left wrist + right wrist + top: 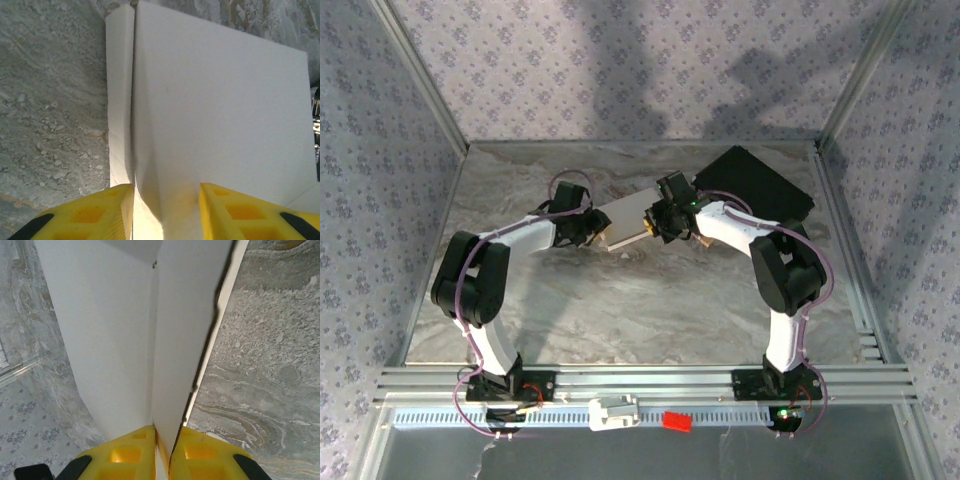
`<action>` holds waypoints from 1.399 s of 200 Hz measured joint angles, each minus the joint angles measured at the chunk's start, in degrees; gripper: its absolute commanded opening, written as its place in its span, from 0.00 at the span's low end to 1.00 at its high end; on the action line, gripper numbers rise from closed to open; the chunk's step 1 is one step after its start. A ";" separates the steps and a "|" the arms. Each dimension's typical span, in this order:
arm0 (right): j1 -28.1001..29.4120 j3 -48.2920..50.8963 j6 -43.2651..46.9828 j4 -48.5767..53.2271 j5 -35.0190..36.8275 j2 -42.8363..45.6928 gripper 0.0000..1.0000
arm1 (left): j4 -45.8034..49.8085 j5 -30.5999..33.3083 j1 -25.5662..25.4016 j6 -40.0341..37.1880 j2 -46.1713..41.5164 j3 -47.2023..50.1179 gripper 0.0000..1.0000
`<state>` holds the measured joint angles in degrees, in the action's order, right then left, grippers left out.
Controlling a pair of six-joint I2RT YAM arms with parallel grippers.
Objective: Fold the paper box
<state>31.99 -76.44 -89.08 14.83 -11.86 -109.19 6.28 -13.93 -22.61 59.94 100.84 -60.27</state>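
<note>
Grey marble-pattern tabletop [620,330], purple floral-print walls [380,150] on three sides. Black flat rectangular case [760,185] lies at the far right of the table, angled.

White thin cardboard paper box [625,226] sits mid-table toward the far side, between the two grippers and just left of the black case. Can't tell if it rests on the table or is lifted.

Right gripper [663,222] is on the box's right end. In the right wrist view its yellow fingers [125,455] are nearly together, pinching one thin upright panel of the box [110,330]; a second panel meets it at a crease.

Left gripper [588,232] is at the box's left end. In the left wrist view the yellow fingers [100,215] stand moderately apart and straddle the box [215,110]. A narrow flap runs along a crease down to the left finger. Can't tell if this pincer actually clamps.

Small white part [615,412] and red block [677,422] sit on the near rail.
</note>
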 measured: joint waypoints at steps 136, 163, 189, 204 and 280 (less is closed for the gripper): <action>0.02 -0.02 0.00 0.00 -0.66 -0.44 0.10 | -0.13 -0.20 -1.03 2.16 -0.02 0.24 0.22; 0.20 0.11 -0.02 0.13 -1.07 -0.44 0.10 | -0.11 -0.13 -1.03 1.70 -0.39 0.79 0.23; 1.31 0.96 -0.28 0.09 -1.46 -0.42 0.11 | 3.34 0.70 -0.96 -0.63 -1.81 1.14 0.26; 2.47 1.70 -0.68 0.00 -1.60 -0.39 0.12 | 7.08 1.40 -0.74 -3.41 -2.80 1.14 0.26; 6.36 -0.83 2.58 13.00 -0.92 1.66 0.55 | 15.72 1.53 1.25 -17.53 -4.00 0.98 0.26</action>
<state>38.35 -77.28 -86.50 27.83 -12.78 -107.53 22.00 -12.40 -21.37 42.41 96.84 -59.29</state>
